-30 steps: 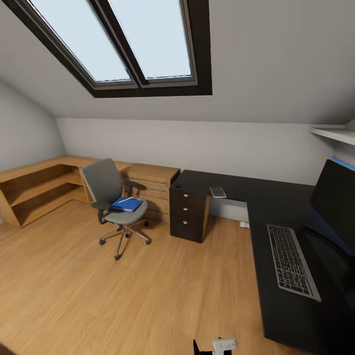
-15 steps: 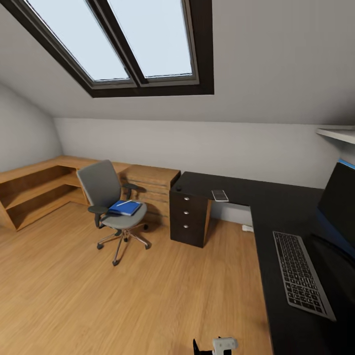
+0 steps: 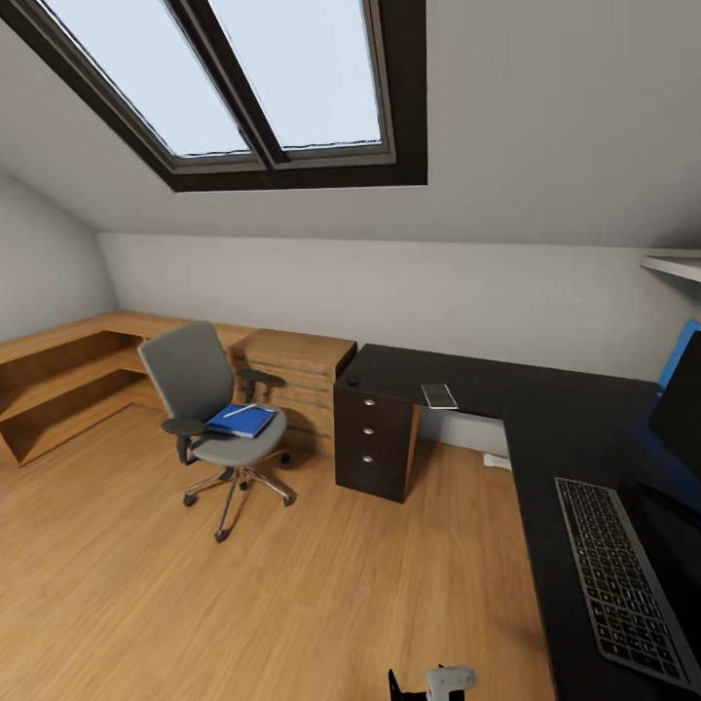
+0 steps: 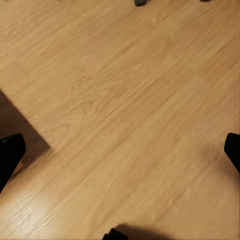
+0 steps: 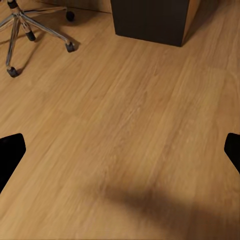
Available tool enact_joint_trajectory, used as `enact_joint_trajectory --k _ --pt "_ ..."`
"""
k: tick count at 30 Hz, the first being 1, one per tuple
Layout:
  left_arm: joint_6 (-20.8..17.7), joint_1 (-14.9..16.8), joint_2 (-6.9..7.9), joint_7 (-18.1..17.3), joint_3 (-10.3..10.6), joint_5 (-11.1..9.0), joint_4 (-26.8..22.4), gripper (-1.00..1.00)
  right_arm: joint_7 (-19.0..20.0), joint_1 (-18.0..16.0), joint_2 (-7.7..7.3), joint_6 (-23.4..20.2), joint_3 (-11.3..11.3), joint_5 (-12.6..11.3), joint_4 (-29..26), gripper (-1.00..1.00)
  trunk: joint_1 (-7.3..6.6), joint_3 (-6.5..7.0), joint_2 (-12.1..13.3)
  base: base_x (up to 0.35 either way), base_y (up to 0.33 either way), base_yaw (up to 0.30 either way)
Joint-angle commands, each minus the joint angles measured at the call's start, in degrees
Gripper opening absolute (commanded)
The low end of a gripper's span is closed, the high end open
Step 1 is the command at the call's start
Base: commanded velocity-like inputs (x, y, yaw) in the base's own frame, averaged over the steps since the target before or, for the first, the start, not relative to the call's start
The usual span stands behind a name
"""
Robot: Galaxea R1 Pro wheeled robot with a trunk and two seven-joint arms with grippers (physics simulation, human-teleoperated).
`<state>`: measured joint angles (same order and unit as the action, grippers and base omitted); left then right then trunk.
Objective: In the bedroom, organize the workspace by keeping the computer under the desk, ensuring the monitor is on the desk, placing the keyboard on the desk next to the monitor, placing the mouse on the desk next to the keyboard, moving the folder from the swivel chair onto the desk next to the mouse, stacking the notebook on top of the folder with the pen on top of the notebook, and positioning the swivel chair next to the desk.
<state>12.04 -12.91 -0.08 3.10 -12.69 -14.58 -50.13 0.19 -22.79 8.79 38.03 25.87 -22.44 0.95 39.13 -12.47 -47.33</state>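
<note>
The grey swivel chair [image 3: 200, 375] stands on the wood floor left of the desk [image 3: 574, 428]. On its seat lies the blue folder [image 3: 243, 422] with the white pen [image 3: 234, 411] across it. I cannot tell the notebook apart. The black keyboard [image 3: 623, 579] lies on the desk's right arm, beside the monitor [image 3: 682, 409] at the picture's edge. A small black lump [image 3: 352, 381], likely the mouse, sits at the desk's far left corner. The computer is out of view. Both the left gripper [image 4: 120, 150] and the right gripper [image 5: 120, 150] hang open over bare floor. The chair's chrome base [image 5: 30, 25] shows ahead of the right one.
A black drawer unit [image 3: 372, 443] holds up the desk's left end, also seen as a dark block [image 5: 150, 20]. A flat grey slab [image 3: 439, 395] lies on the desk. A light-wood cabinet [image 3: 297, 365] and low shelving [image 3: 58, 380] line the back wall. A white shelf [image 3: 672, 265] juts out at right.
The whole view has shifted as the robot moves forward toward the desk: chair slides left, keyboard and monitor slide right and down. The things themselves stay put.
</note>
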Motion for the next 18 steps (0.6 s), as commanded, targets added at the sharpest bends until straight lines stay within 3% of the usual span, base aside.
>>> enact_joint_trajectory --k 1,18 --pt "0.09 -0.02 -0.01 0.11 0.04 -0.36 -0.06 1.00 0.02 -0.06 0.01 0.20 0.49 -0.50 0.10 1.00 0.05 -0.07 -0.05 0.325 0.000 0.000" --pt "0.17 -0.01 -0.01 0.13 0.04 -0.36 -0.09 1.00 0.04 -0.06 0.00 0.20 0.49 -0.50 0.10 1.00 0.05 -0.07 -0.05 0.328 0.000 0.000"
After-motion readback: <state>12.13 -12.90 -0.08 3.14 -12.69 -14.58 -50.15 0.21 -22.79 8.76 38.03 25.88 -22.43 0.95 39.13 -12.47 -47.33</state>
